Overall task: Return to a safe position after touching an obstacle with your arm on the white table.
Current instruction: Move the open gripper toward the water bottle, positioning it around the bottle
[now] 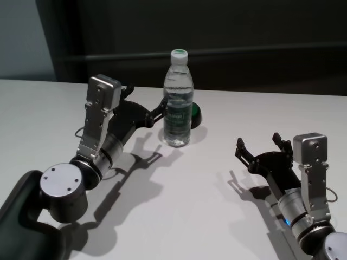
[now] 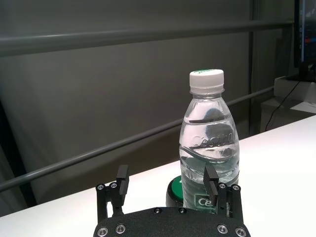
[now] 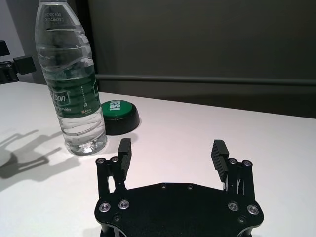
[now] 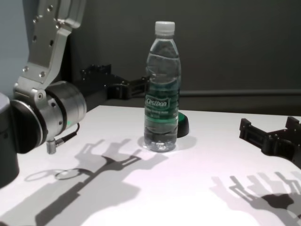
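the obstacle (image 1: 178, 100), a tall clear water bottle with a white cap and a green label, stands upright on the white table (image 1: 217, 216), near the far edge and about in the middle of the head view. just behind it, on its right side, lies a small dark dome with a green top (image 1: 195, 112), close to the bottle's foot. the left gripper (image 1: 145, 104) is raised above the table, to the left of the bottle, and its fingers are spread apart with nothing between them; in the left wrist view one fingertip (image 2: 211, 180) stands in front of the lower part of the bottle, but i cannot tell if it touches the plastic or is only very near. the right gripper (image 1: 259, 147) hovers low over the table on the right, well apart from the bottle, with its fingers also wide apart and holding nothing. both arms throw dark shadows on the white surface.
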